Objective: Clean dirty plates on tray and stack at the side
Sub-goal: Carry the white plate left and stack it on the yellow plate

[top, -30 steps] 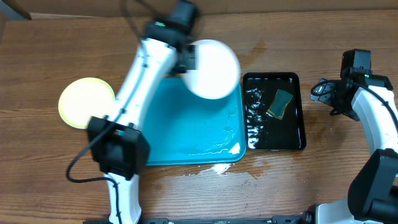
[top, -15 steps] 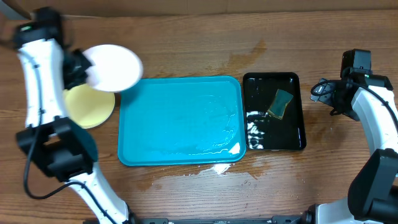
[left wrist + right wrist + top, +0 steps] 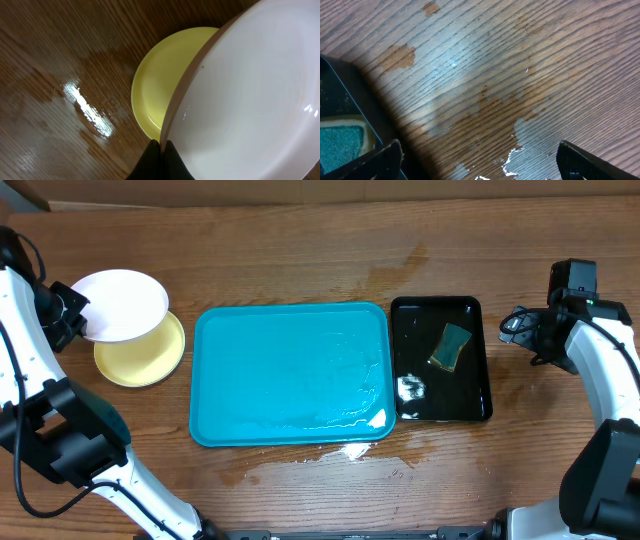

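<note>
Stacking step: the left gripper (image 3: 66, 315) is holding a round white shallow plate (image 3: 120, 302).
Its jaws are clamping the rim, carrying the plate over the pale yellow-green round plate (image 3: 145, 363), likely to nest it; the large turquoise rectangular plastic tray (image 3: 290, 370) is lying bare just beside them; the right gripper (image 3: 512, 327) is hanging wide open beside the narrow glossy black tray (image 3: 478, 360).

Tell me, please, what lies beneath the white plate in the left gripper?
The yellow plate sits on the table beneath the white plate; one side is covered, so anything there is hidden.
</note>
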